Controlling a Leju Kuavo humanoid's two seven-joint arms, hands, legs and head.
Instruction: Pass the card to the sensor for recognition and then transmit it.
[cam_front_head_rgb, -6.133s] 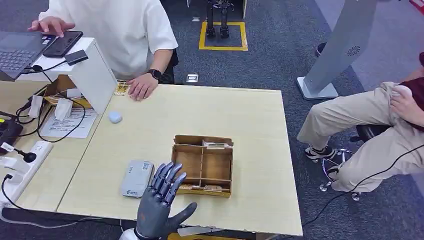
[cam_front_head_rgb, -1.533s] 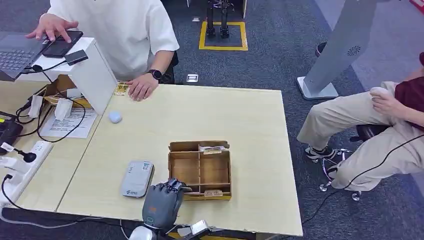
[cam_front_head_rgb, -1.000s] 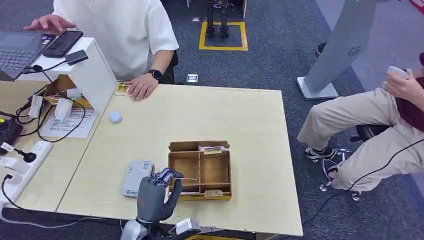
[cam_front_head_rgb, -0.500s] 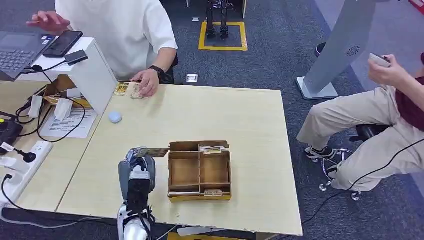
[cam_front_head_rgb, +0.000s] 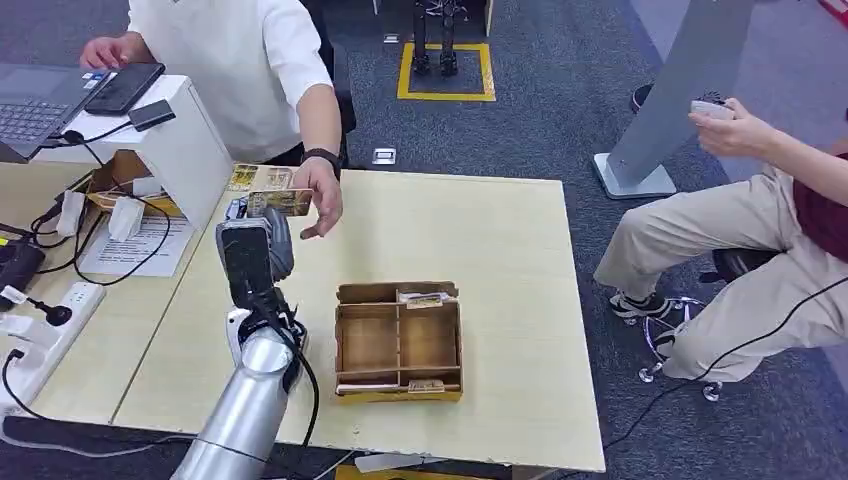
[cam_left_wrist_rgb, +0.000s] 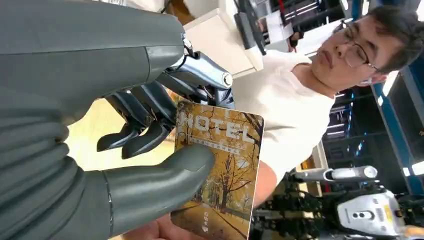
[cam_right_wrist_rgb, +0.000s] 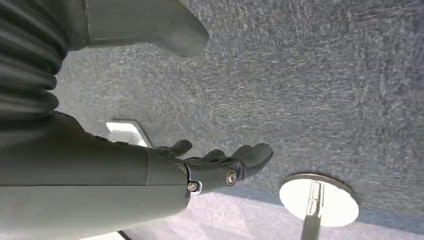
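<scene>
Card (cam_front_head_rgb: 279, 203) is pinched by left hand (cam_front_head_rgb: 250, 250) beside person's hand (cam_front_head_rgb: 322, 195), above table (cam_front_head_rgb: 480, 230); right hand (cam_right_wrist_rgb: 220, 165) hangs released.

Silver tubular left arm (cam_front_head_rgb: 247, 405), black cable looped beside its wrist, dark grey left hand (cam_front_head_rgb: 252, 255), grey ribbed wrist cover, thick grey thumb, darker fingers (cam_left_wrist_rgb: 145, 112), small screws on right hand (cam_right_wrist_rgb: 200, 167)

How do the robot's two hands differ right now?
The left hand is raised over the table and holds a card between thumb and fingers; the right hand holds nothing, its fingers apart. The left hand reaches toward a person's hand; the right hand hangs over grey carpet. Both are dark grey with a ribbed cover.
</scene>
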